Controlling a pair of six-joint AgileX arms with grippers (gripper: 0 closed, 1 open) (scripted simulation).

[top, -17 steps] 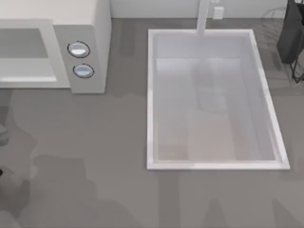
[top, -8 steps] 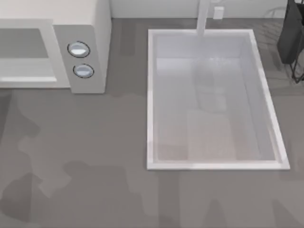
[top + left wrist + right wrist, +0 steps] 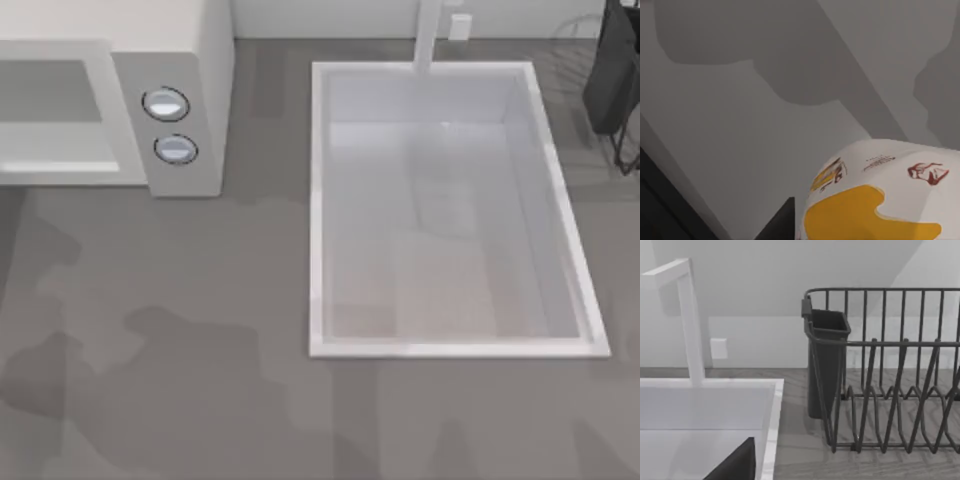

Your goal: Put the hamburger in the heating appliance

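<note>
White and boxy, the heating appliance sits at the counter's far left corner, while the hamburger fills the left wrist view close-up above the grey counter.

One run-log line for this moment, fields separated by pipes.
hamburger: close under left wrist camera, above grey table | microwave: top-left of table, cavity facing front | sink: right of microwave | dish rack: beside sink

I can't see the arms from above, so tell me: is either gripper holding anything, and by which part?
The left gripper is holding the hamburger. The hamburger sits very close under the left wrist camera, and a dark finger shows against its left side.
</note>
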